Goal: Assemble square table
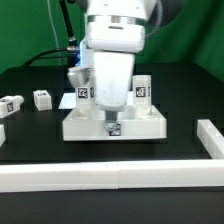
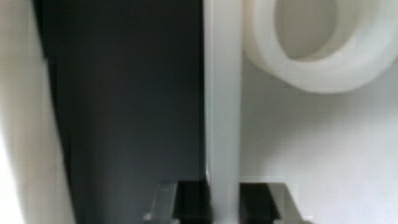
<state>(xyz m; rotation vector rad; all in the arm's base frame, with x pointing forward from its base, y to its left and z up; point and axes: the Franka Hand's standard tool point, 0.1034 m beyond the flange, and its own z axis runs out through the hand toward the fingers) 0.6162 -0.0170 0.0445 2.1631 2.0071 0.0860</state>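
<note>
Right now your gripper (image 1: 113,128) is clamped on the raised rim of the square table top (image 1: 80,124), at the centre of the exterior view; pinching that thin wall probably lets you slide or turn it. Loose legs (image 1: 41,98) wait at middle left of the frame.

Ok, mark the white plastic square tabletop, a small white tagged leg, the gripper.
white square tabletop (image 1: 85,128): exterior view, front wall.
white tagged leg (image 1: 41,98): exterior view, tagged face.
gripper (image 2: 224,203): wrist view, between fingertips.
</note>
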